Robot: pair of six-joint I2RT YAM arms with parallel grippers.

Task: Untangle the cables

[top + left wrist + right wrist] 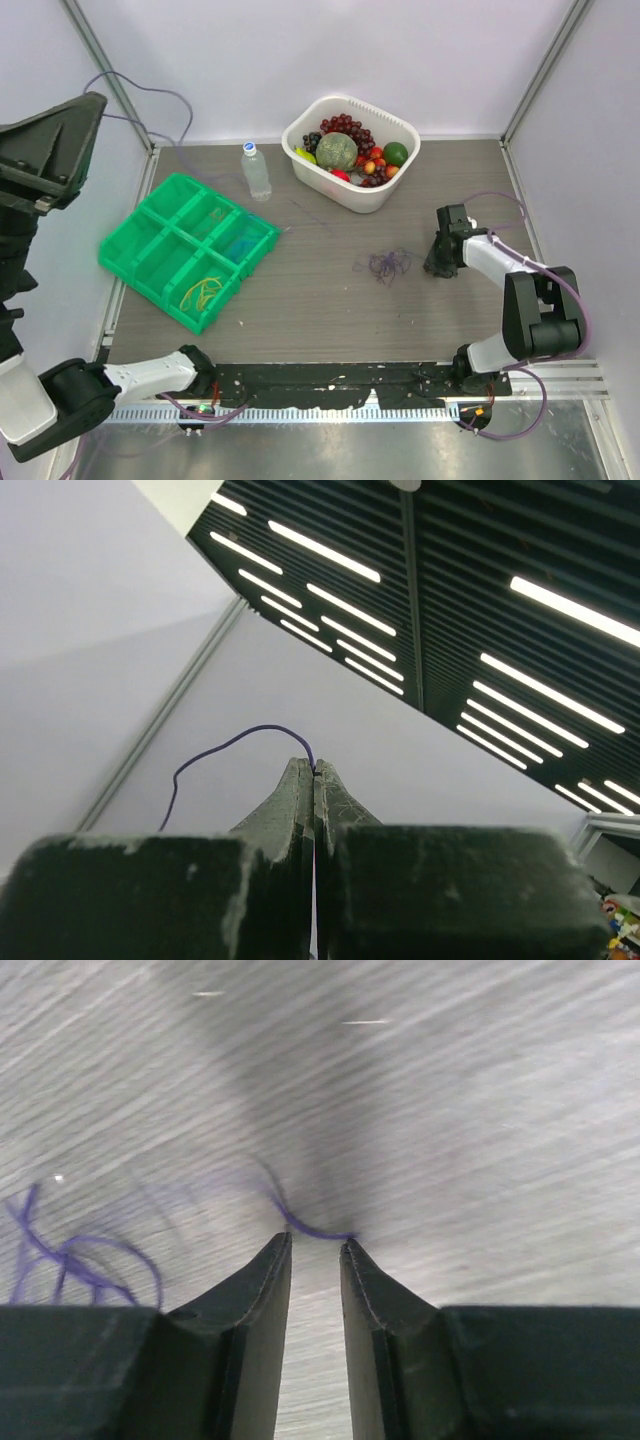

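Beside the right tool [315, 1245], toward the robot's left, the purple bunch of cables [388, 265] lies loose on the table [300, 300]. One stray strand [305, 1228] curves just past that tool's narrowly parted, empty tips. Far from that tool, the left tool [314, 770] points upward, pressed closed, so the right arm is nearer.

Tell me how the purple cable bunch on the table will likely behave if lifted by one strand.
The purple cable bunch looks thin and loosely looped, so it will probably hang floppy. Its strands cross one another, so lifting one may drag the rest. It lies flat on the table, so it seems light and unlikely to roll.
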